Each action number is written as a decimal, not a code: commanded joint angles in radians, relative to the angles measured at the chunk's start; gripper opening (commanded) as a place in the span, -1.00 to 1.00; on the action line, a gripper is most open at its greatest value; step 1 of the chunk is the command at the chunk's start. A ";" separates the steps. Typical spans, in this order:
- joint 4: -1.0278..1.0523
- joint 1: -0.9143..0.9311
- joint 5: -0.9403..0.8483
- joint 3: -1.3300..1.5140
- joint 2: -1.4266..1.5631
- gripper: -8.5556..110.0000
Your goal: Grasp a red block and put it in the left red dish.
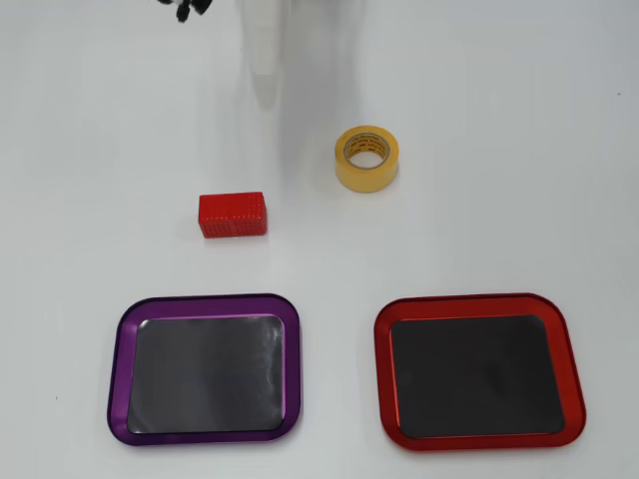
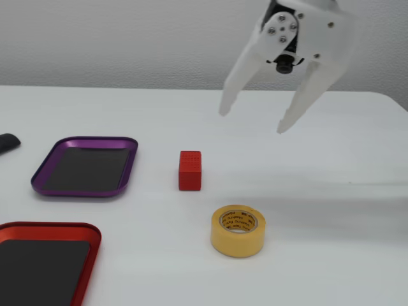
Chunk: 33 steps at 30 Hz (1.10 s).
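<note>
The red block (image 1: 232, 215) lies on the white table, also in the fixed view (image 2: 190, 170). The red dish (image 1: 382, 371) with its black floor sits at the lower right of the overhead view and at the lower left of the fixed view (image 2: 54, 227); it is empty. My white gripper (image 2: 252, 121) hangs open and empty in the air, above and to the right of the block in the fixed view, touching nothing. In the overhead view only a pale blurred finger (image 1: 265, 55) shows at the top edge.
A purple-rimmed tray (image 1: 120, 369) lies beside the red dish, also in the fixed view (image 2: 89, 141). A yellow tape roll (image 1: 366, 158) stands near the block, also in the fixed view (image 2: 238, 231). A dark object (image 2: 7, 142) lies at the left edge.
</note>
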 commanded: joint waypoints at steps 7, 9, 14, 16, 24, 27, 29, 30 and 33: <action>0.015 -0.015 -0.118 -0.239 -0.324 -0.34; 0.006 -0.005 -0.133 -0.256 -0.357 -0.34; 0.003 -0.002 -0.210 -0.291 -0.448 -0.34; -0.009 0.003 -0.238 -0.310 -0.480 -0.35; -0.066 0.083 -0.279 -0.364 -0.578 -0.34; -0.066 0.101 -0.336 -0.368 -0.598 -0.35; -0.067 0.118 -0.364 -0.368 -0.609 -0.35; -0.074 0.127 -0.370 -0.368 -0.614 -0.35; -0.109 0.147 -0.368 -0.368 -0.629 -0.35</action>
